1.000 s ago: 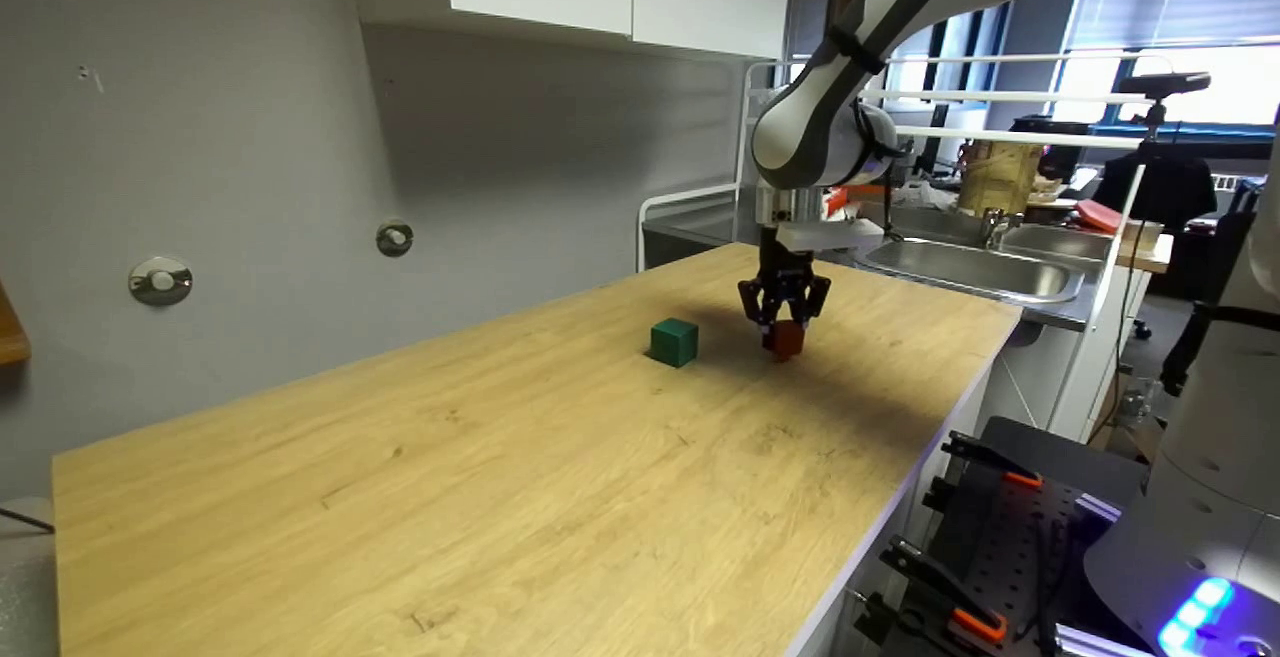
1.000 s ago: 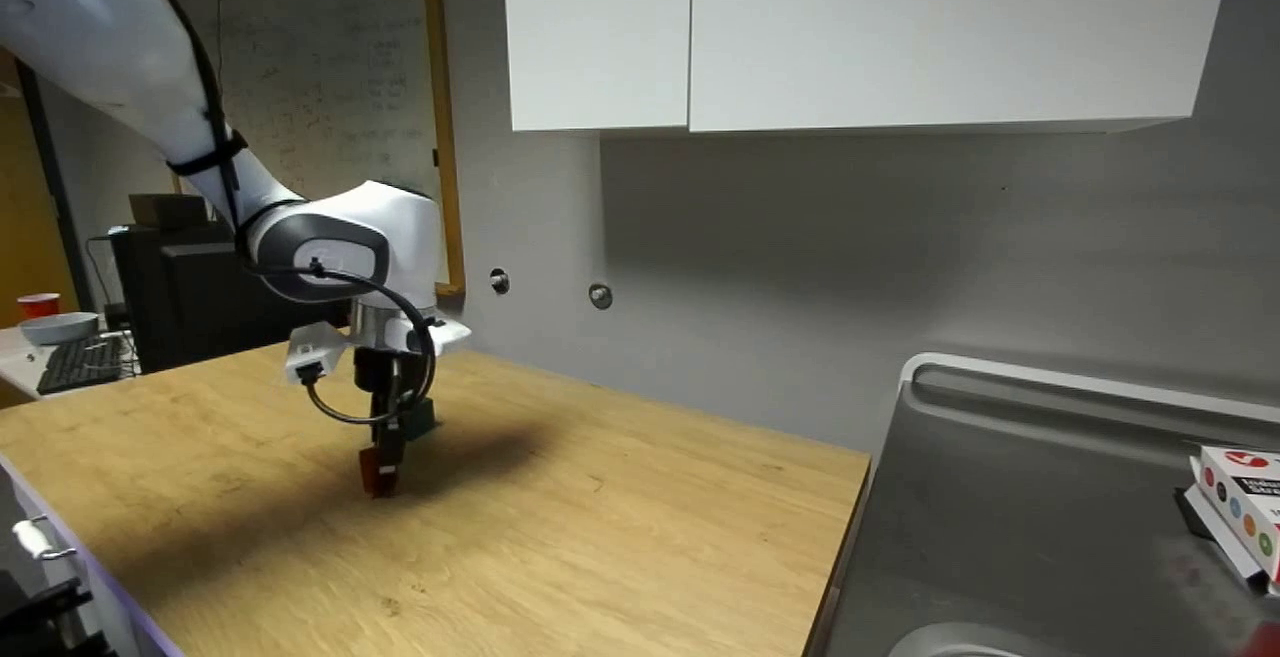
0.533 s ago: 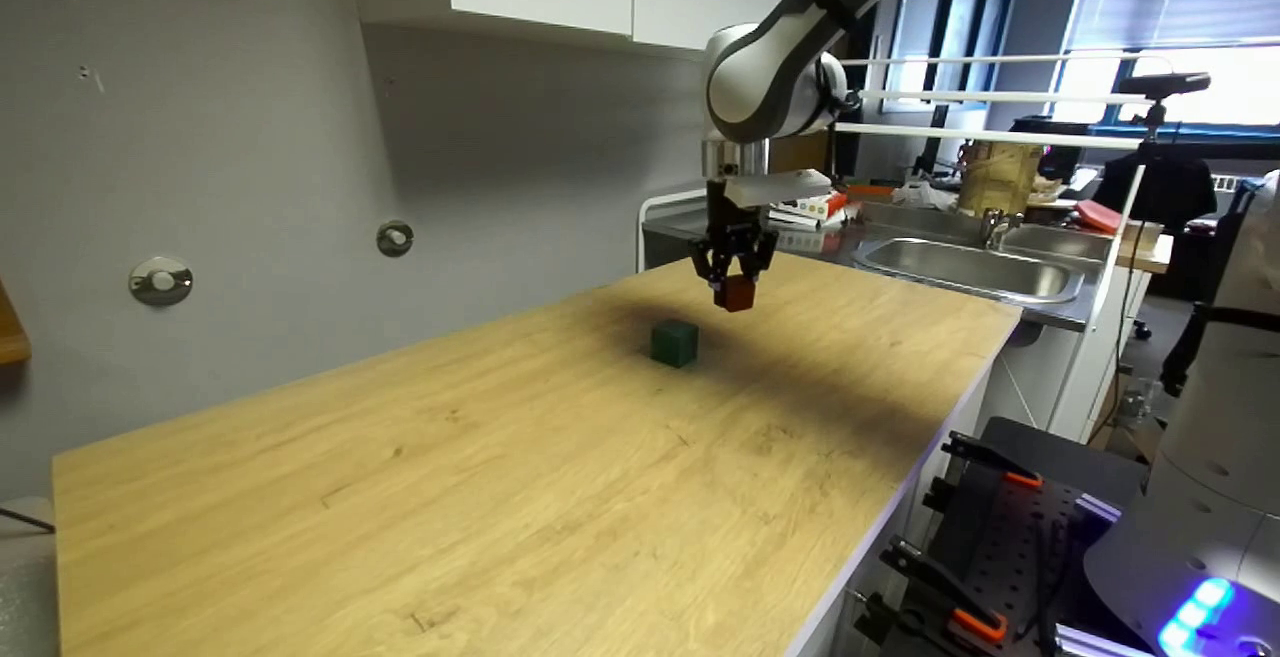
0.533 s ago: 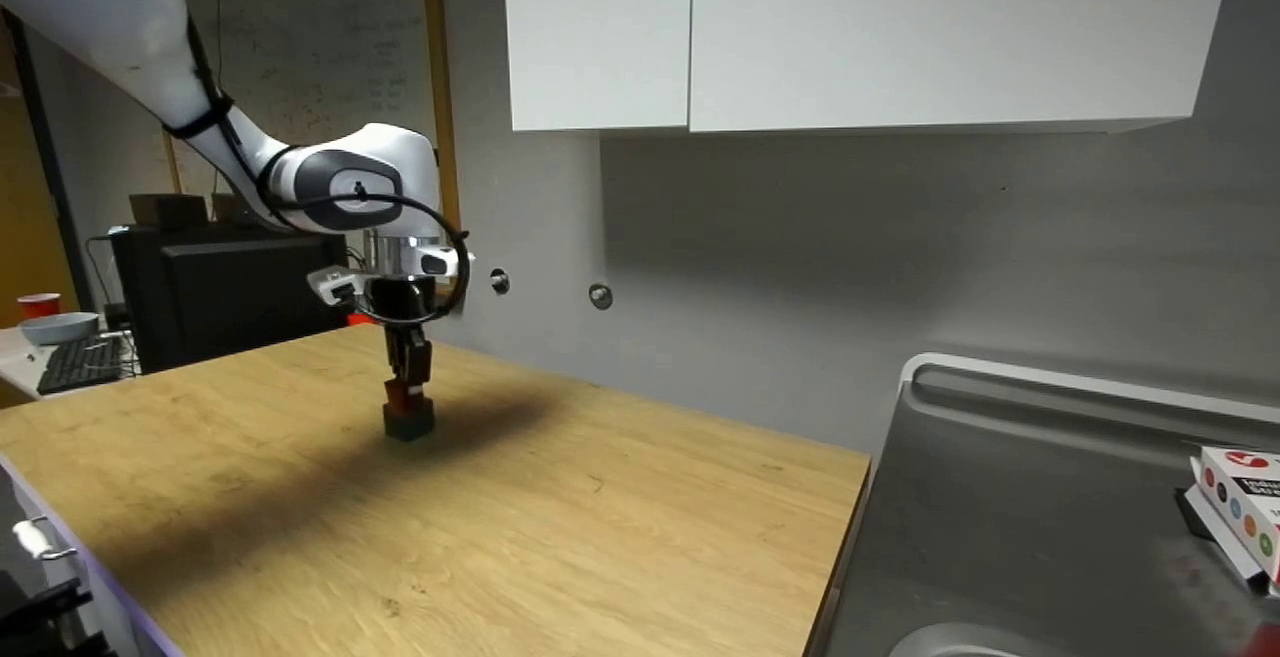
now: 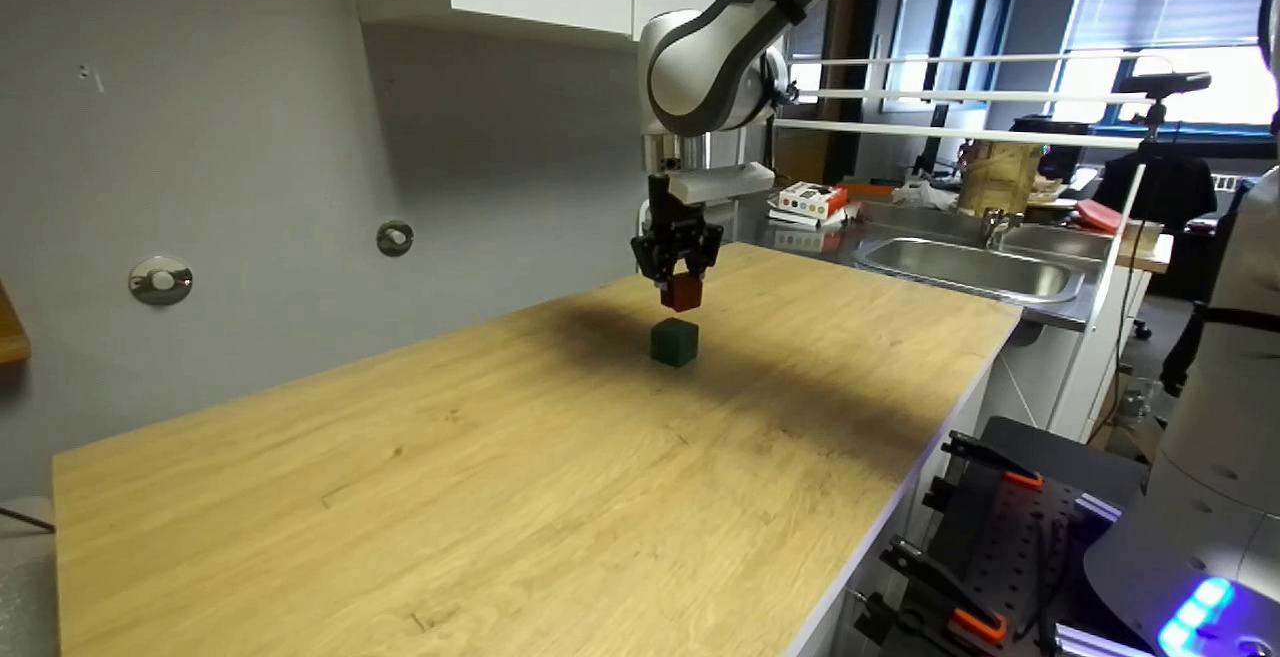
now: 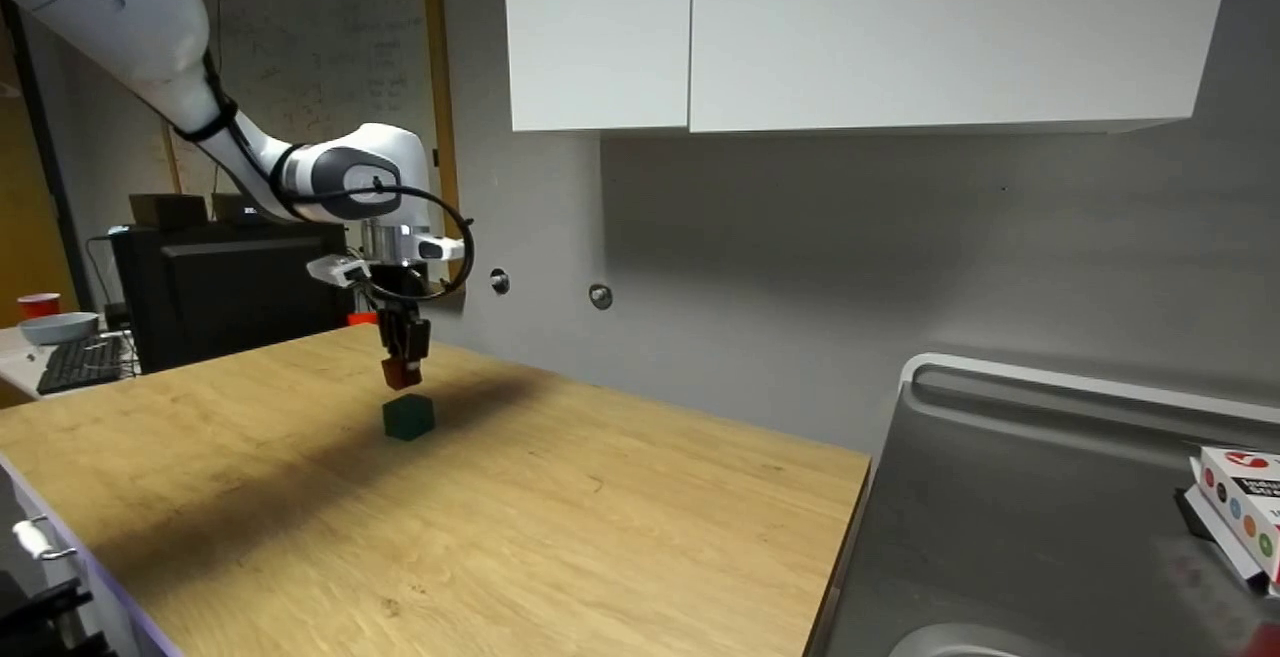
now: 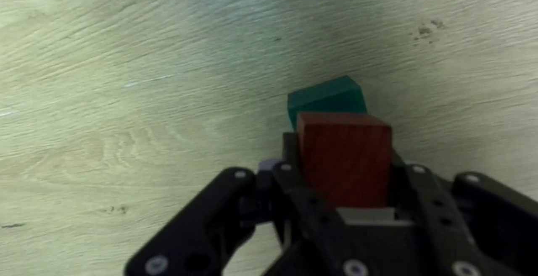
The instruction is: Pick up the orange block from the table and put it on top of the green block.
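Observation:
The orange block [image 5: 685,293] is held between the fingers of my gripper [image 5: 680,282], which is shut on it. It is also in my jaws in an exterior view [image 6: 401,374] and in the wrist view [image 7: 345,162]. The green block [image 5: 674,343] stands on the table [image 5: 450,477]. In both exterior views the orange block hangs above the green block [image 6: 408,418] with a small gap between them. In the wrist view the green block [image 7: 325,96] shows just beyond the orange block, which hides part of it.
A grey wall [image 5: 250,187] runs along the table's back edge, with white cabinets [image 6: 860,37] above. A metal sink [image 5: 970,267] and a small box [image 6: 1245,502] lie beyond the table's end.
The gripper has lifted the orange block off the table and carried it sideways over the green block. The green block has not moved.

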`<action>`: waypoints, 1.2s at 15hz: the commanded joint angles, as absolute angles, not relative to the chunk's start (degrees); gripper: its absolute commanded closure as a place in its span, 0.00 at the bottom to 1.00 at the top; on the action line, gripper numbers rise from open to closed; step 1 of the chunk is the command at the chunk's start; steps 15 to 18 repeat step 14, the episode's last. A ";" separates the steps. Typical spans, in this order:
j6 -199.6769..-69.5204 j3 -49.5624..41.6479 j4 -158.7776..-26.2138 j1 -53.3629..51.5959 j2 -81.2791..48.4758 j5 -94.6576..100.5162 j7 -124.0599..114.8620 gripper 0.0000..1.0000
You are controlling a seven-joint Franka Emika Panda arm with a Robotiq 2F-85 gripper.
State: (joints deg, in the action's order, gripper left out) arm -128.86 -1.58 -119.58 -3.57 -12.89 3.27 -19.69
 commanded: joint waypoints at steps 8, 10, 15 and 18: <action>-125.93 -1.33 -114.92 -4.59 -18.57 3.23 -20.07 0.31; -125.61 -1.33 -114.66 -4.76 -18.57 3.36 -20.04 0.21; -127.31 -1.41 -116.07 -4.65 -18.28 3.23 -19.66 0.14; -127.31 -1.41 -116.07 -4.65 -18.28 3.23 -19.66 0.14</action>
